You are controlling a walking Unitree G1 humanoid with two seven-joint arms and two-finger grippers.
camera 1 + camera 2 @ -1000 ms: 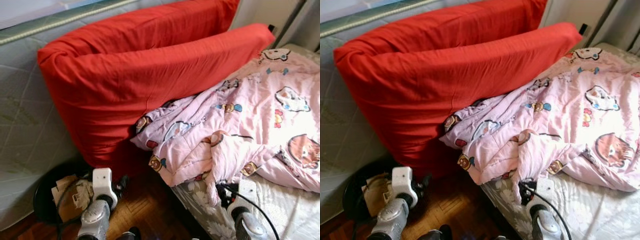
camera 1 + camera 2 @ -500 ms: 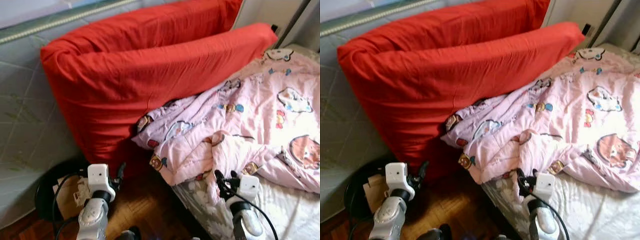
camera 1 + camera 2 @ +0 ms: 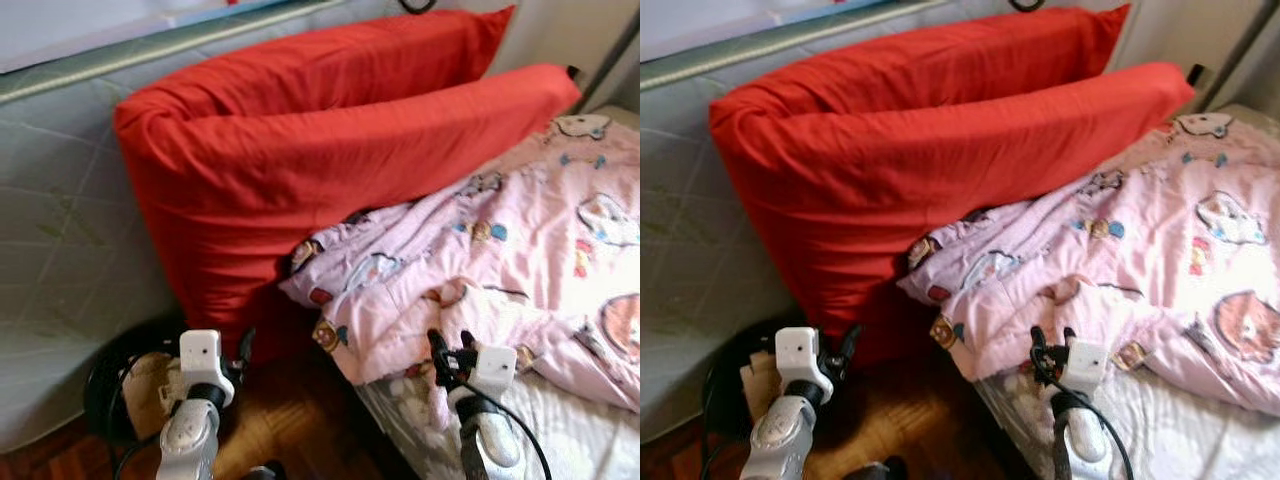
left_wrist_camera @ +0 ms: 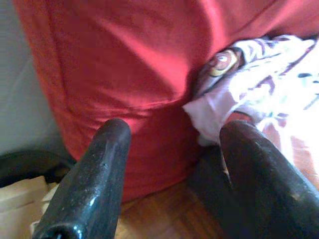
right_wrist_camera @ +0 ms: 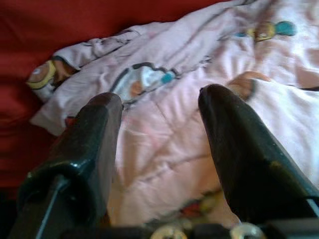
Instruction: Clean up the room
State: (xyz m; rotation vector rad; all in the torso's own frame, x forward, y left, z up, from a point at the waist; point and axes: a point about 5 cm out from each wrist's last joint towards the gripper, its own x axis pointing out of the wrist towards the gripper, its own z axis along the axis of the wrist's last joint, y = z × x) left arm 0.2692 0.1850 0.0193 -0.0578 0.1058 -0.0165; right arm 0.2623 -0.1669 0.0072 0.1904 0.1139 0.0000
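A folded red cushion mattress stands on edge against the grey quilted mattress (image 3: 60,250) at ten o'clock, and a crumpled pink cartoon-print quilt (image 3: 500,270) spills from the bed at two o'clock, its near corner hanging over the bed's edge towards the wooden floor (image 3: 290,430). The right gripper (image 3: 450,352) hovers just short of that hanging fold, fingers spread wide and holding nothing; its wrist view looks straight onto the quilt between the two open fingers (image 5: 94,144). The left gripper (image 4: 172,164), equally open and empty, points at the foot of the red cushion mattress, above a black bin (image 3: 110,385) of cardboard scraps at eight o'clock. The step in hand seems to be the approach to the bedding. Next, probably, the right gripper must advance into the fold and close on it, so the quilt can be drawn back onto the bed.
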